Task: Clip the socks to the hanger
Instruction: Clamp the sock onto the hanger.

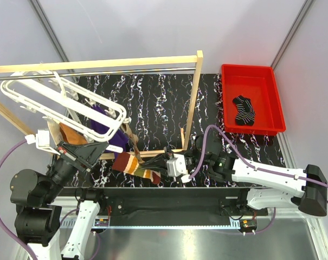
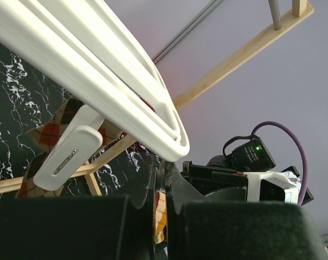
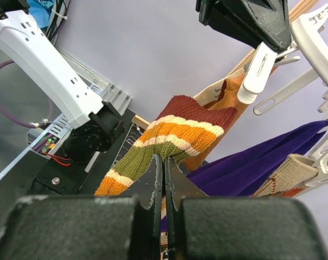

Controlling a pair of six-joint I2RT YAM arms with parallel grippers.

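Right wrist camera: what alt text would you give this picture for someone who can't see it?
The right gripper pinches a striped sock in brown, orange, cream and green. Behind it are a purple sock and a white hanger, with a white clip just under the left gripper.

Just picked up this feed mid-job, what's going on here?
The right gripper is shut on a striped sock, holding it near the white hanger. The left gripper sits closed at the hanger's corner, next to an empty clip. A purple sock and an orange sock hang there; a black striped sock lies in the red bin.
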